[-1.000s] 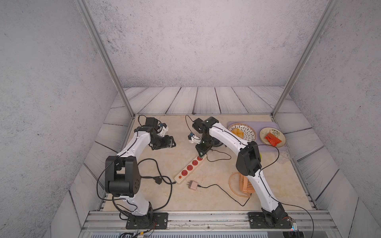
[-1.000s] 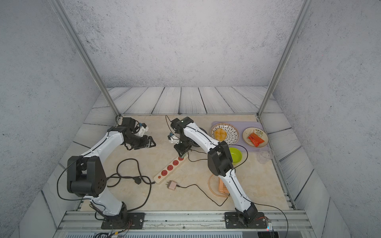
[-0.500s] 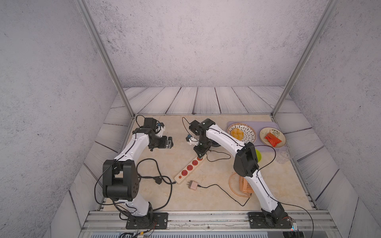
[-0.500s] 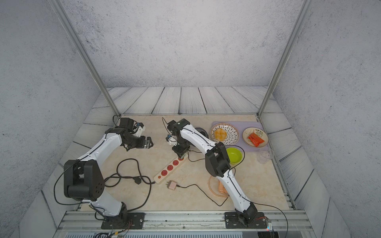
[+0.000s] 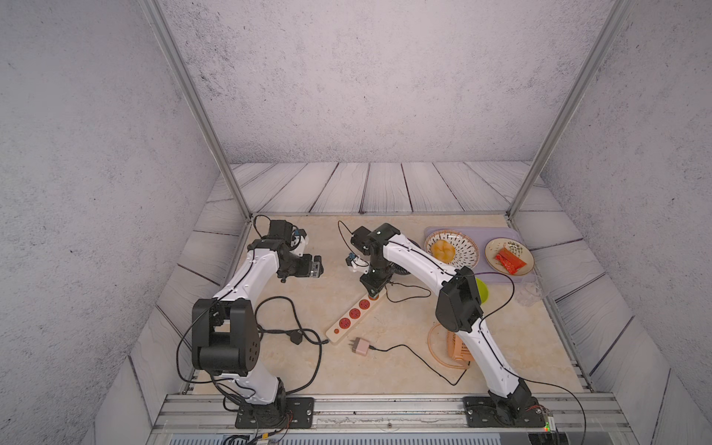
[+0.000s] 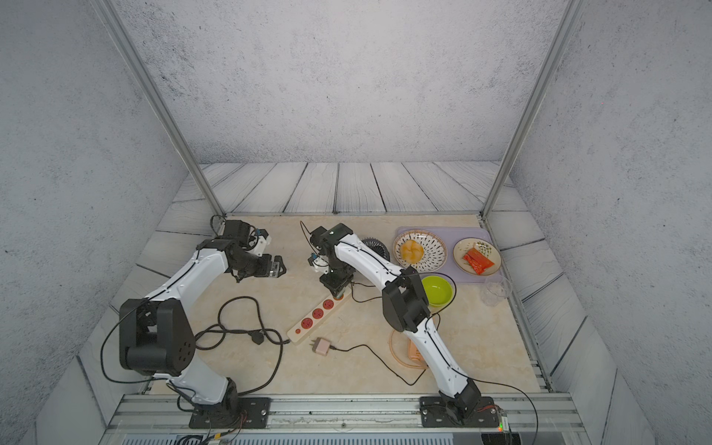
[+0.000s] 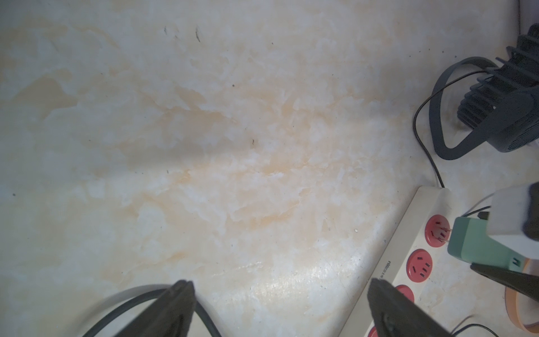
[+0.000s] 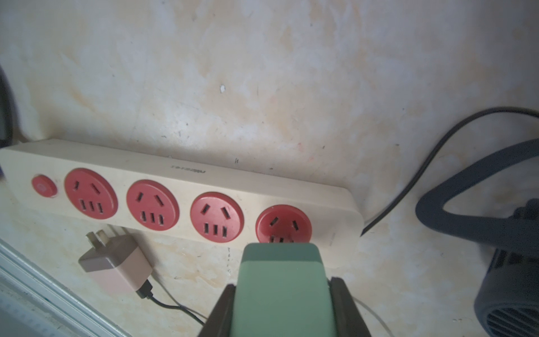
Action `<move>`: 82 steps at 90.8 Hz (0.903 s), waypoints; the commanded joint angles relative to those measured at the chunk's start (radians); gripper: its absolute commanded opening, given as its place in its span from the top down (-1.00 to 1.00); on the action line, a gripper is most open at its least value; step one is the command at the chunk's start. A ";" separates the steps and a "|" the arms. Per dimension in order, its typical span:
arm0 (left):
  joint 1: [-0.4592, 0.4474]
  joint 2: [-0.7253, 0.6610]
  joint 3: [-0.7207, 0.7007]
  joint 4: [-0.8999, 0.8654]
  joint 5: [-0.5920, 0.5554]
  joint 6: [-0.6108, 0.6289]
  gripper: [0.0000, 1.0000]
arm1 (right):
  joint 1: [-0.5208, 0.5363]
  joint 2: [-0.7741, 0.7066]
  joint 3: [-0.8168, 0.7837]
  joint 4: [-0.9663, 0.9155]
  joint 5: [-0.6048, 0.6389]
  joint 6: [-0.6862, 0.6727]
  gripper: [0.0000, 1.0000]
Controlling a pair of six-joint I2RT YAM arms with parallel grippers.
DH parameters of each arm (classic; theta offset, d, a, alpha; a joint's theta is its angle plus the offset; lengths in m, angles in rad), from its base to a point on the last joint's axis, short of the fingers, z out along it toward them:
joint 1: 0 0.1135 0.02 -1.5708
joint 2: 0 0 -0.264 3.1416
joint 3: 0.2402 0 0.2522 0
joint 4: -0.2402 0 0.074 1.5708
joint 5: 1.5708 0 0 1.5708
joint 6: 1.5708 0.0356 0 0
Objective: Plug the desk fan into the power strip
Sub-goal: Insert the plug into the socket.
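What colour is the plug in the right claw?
Green. The plug shows best in the right wrist view.

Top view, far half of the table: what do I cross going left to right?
Left gripper → right gripper, holding the plug → fan → bun plate → packet plate. Bowl and cup left out: they sit in front of the plates.
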 commanded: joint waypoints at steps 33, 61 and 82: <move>0.008 0.009 -0.004 0.002 0.026 -0.002 -0.99 | 0.007 -0.010 -0.039 -0.036 0.028 0.055 1.00; 0.008 0.009 -0.003 0.001 0.035 -0.006 -0.99 | 0.011 0.041 -0.008 -0.049 0.057 0.098 1.00; 0.008 0.015 -0.001 0.000 0.041 -0.011 -0.99 | 0.014 0.092 -0.006 -0.053 0.040 0.135 1.00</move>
